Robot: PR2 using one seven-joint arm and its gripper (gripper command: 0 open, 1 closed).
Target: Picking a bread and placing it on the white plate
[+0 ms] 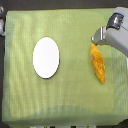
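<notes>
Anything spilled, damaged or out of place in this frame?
Nothing stands out. The white plate lies flat and bare on the green cloth. The bread lies whole on the cloth toward the exterior view's right, apart from the plate, with the gripper at its upper end.

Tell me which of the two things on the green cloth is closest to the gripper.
The bread, the long orange-yellow loaf on the exterior view's right; the gripper is at its upper end. The white plate lies well away, on the left.

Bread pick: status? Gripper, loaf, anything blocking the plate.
Gripper at bread's top end; jaw state unreadable. Bread flat on green cloth. White plate empty, path across cloth unobstructed.
</notes>
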